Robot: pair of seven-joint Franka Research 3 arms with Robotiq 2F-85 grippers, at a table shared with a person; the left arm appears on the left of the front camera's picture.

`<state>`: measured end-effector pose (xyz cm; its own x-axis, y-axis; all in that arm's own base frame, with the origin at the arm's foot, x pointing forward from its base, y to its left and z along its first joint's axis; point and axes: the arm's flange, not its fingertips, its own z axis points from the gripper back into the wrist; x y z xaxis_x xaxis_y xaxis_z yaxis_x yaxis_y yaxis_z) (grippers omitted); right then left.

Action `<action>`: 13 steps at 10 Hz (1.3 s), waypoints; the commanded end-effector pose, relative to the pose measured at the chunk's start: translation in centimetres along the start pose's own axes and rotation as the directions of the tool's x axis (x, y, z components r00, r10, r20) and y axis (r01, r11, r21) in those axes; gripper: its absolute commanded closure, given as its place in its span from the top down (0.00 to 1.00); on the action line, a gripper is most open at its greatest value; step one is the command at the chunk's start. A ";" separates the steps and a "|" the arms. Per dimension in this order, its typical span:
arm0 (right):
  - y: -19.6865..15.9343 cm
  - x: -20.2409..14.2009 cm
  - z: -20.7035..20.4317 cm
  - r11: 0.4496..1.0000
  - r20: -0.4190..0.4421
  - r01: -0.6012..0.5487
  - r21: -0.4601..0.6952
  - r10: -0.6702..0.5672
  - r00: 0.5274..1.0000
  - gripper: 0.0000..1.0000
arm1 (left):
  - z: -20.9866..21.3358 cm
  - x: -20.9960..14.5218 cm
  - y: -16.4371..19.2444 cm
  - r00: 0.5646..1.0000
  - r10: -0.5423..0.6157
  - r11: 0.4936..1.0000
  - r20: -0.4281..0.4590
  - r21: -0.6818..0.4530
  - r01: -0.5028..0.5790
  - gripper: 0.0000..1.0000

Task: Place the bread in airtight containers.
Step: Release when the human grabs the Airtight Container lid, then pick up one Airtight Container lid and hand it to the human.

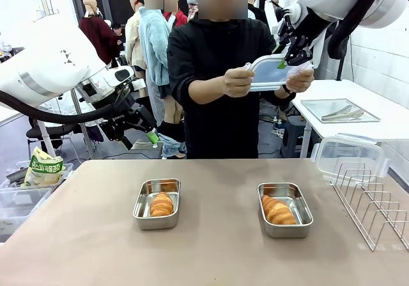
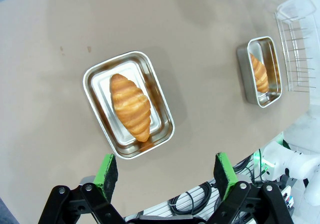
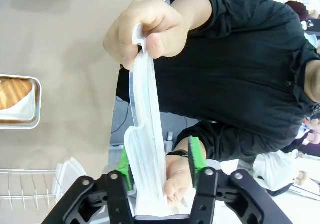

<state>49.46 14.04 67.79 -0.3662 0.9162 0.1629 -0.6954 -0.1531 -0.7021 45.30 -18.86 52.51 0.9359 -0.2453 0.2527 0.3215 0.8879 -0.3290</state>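
Two steel airtight containers stand on the brown table, the left tin (image 1: 142, 199) and the right tin (image 1: 305, 209). Each holds one piece of bread: a croissant (image 1: 162, 204) in the left one and a croissant (image 1: 278, 210) in the right one. Neither tin has a lid on. A person across the table holds a clear lid (image 1: 268, 73) at chest height with both hands. My right gripper (image 1: 281, 61) is at that lid; in the right wrist view the lid (image 3: 147, 114) runs between its green pads, and the right gripper (image 3: 159, 166) stands open around it. My left gripper (image 1: 139, 137) hangs open above the table's far left, over the left croissant (image 2: 131, 106).
A wire rack (image 1: 374, 199) lies at the table's right edge, with a clear plastic lid (image 1: 348, 155) behind it. A flat tray with tongs (image 1: 339, 110) sits on a white side table. A yellow bag (image 1: 43, 167) and bins stand at the left.
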 end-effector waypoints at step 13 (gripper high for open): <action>0.6 0.2 -0.5 0.998 0.012 -0.005 0.056 0.004 1.000 1.00 | 0.1 0.1 0.1 1.000 -0.001 1.000 0.000 0.020 0.001 1.00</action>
<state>49.21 14.34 66.95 -0.3785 0.9102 0.1680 -0.7323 -0.1835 -0.6557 45.30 -18.86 52.51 0.9359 -0.2453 0.2527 0.3215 0.8879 -0.3290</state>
